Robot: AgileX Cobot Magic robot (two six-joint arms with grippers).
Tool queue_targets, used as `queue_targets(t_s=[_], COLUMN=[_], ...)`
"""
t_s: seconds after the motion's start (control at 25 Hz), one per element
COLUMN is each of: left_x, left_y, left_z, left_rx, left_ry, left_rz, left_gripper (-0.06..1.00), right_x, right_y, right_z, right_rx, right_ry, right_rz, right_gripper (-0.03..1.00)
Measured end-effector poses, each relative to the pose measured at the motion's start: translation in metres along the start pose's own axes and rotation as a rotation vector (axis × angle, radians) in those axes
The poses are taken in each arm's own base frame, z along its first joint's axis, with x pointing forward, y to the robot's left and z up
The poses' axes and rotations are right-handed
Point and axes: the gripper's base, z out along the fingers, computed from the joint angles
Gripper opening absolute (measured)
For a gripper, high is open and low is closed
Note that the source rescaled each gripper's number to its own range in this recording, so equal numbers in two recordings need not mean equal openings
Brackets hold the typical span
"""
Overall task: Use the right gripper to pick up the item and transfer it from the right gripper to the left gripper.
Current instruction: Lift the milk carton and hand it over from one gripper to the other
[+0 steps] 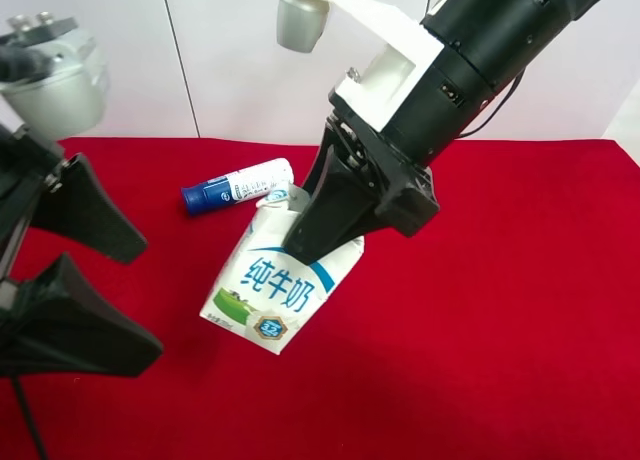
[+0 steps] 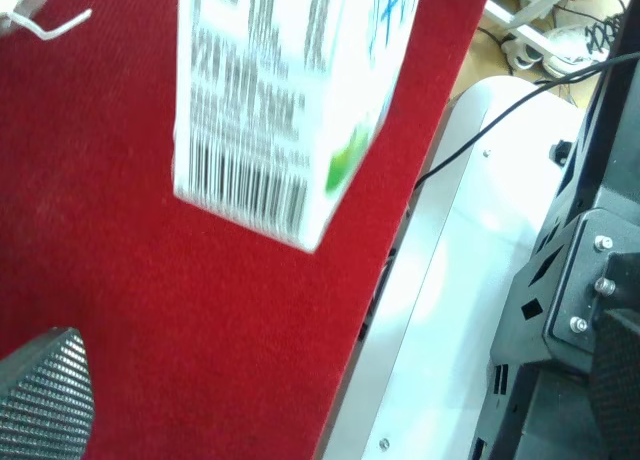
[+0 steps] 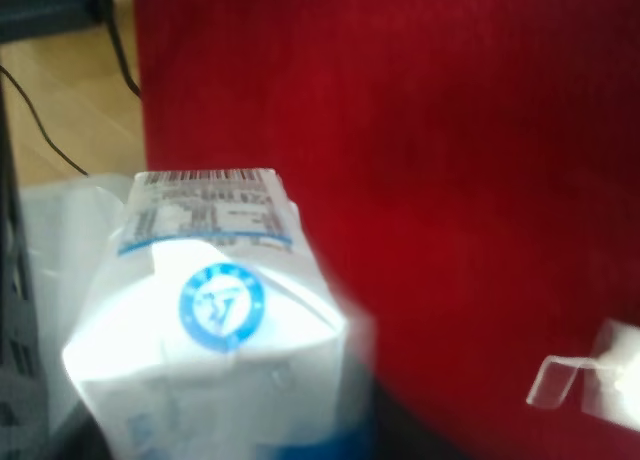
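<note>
Pickup looks done — the right gripper (image 1: pixel 322 232) is clamped on the milk carton (image 1: pixel 275 295) at its top, the box hanging tilted beneath the fingers, seemingly clear of the red cloth (image 1: pixel 500 330). Handover is left — the left gripper (image 1: pixel 140 300) gapes wide, well apart from the carton.

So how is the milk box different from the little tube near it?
The milk carton is a box; the tube is round and slimmer. The carton is tilted, pinched at its top by the right gripper; the tube lies flat on the red cloth, untouched. Both are white with blue.
</note>
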Motion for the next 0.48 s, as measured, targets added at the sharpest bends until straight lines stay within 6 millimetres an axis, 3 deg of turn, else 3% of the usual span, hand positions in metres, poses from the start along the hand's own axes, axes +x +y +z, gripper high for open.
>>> queue_targets(t_s=[0.48], left_x=[-0.006], left_y=[0.0024], left_z=[0.0058], left_rx=[0.017], left_ry=[-0.013], left_rz=[0.026], left_gripper=[1.0], right_x=[-0.0081], right_y=[0.004], right_z=[-0.0005], right_rx=[-0.041], right_ry=[-0.09], right_rz=[-0.047], right_gripper=[0.0])
